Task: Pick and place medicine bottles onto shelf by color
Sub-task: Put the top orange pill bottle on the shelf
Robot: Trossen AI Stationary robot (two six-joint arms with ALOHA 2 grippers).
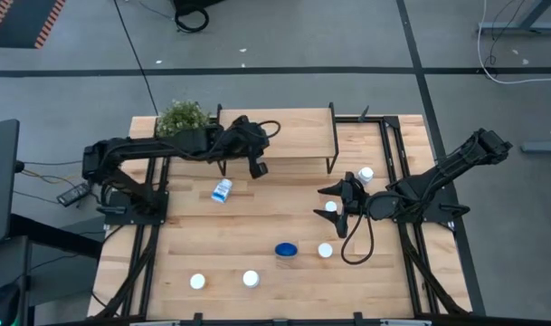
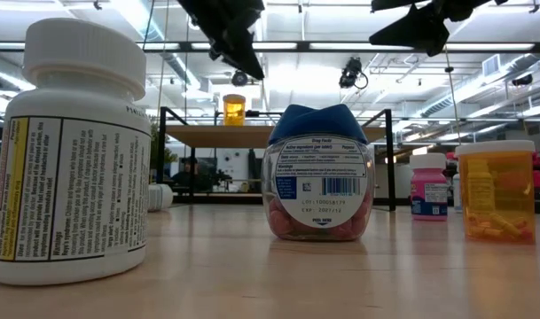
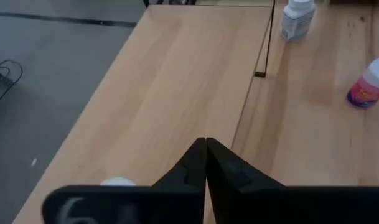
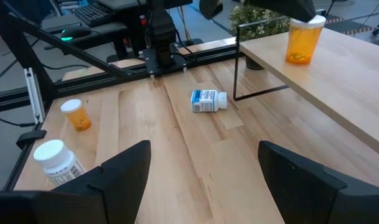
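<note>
The shelf [image 1: 293,136] stands at the table's far side. An orange bottle [image 4: 301,38] stands on its left end. My left gripper [image 1: 259,168] is shut and empty above the shelf's near edge. My right gripper [image 1: 333,210] is open and empty, raised above a pink bottle [image 2: 427,186] right of centre; nothing is between its fingers in the right wrist view [image 4: 205,155]. A bluish-white bottle [image 1: 222,190] lies on its side in front of the shelf. A blue-lidded jar [image 1: 286,250] and an orange bottle [image 1: 325,250] stand nearer the front.
A green potted plant [image 1: 183,118] stands at the shelf's left end. A white bottle [image 1: 365,174] stands right of the shelf. A white bottle [image 1: 251,279] and an orange one [image 1: 197,282] stand near the front edge. Bare tabletop lies between shelf and front bottles.
</note>
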